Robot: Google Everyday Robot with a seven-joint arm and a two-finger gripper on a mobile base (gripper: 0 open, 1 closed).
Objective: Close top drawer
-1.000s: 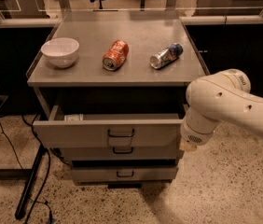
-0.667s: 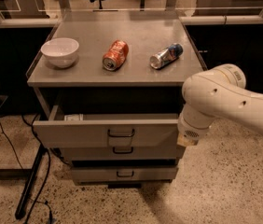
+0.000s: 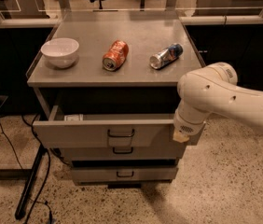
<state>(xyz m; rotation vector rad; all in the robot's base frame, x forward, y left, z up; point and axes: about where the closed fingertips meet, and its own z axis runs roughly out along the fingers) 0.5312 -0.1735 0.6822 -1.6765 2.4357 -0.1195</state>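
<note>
a: where was the top drawer point(image 3: 75, 134)?
b: standing open under the tabletop point(image 3: 136, 76), white card point(image 3: 73, 117) inside.
a: and the tool point(image 3: 182, 135)?
b: at the drawer front's right end; couldn't tell its grip state.

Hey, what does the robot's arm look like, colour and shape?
The arm is smooth off-white, built of thick rounded segments with a few small dark holes and a speckled vent patch near its end. No cables show. The gripper, at the right end of the top drawer, shows only a small tan piece.
</note>
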